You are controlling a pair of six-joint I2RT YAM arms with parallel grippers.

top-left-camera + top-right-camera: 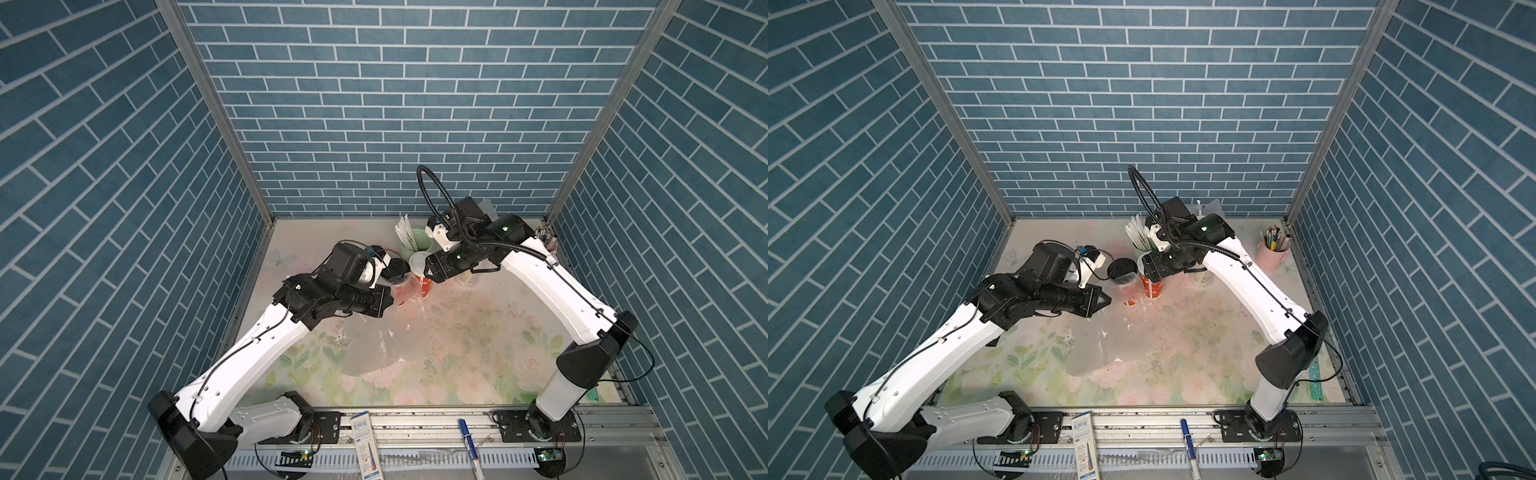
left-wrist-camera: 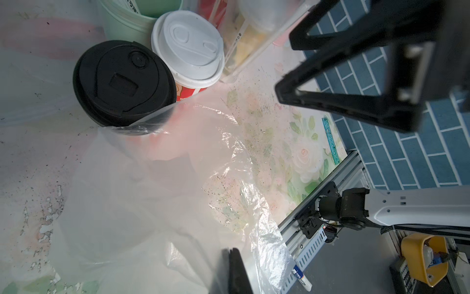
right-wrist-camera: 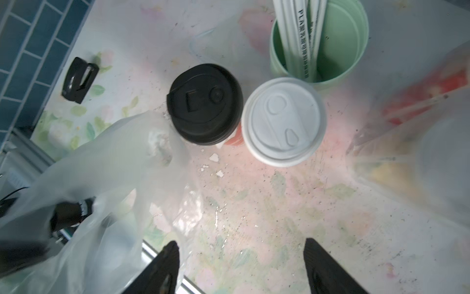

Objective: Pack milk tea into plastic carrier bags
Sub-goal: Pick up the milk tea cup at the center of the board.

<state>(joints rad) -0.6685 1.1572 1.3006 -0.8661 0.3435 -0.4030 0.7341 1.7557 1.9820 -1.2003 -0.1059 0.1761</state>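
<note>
In both top views the black-lidded red cup (image 1: 397, 270) and the white-lidded red cup (image 1: 419, 262) stand touching, a clear carrier bag (image 1: 374, 345) sprawled before them. The left wrist view shows our left gripper (image 2: 235, 267) pinched shut on the bag's film, whose edge laps the black lid. In the right wrist view our right gripper (image 3: 241, 241) hangs over the pair, jaws wide and empty; we judge bagging them is in hand, and next it must grip a cup and seat it inside.

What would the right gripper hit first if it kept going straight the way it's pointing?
Probably the table at the foot of the white-lidded cup and black-lidded cup: the open right gripper aims down near their gap. Depth is unclear; the white-lidded one could come first.
</note>
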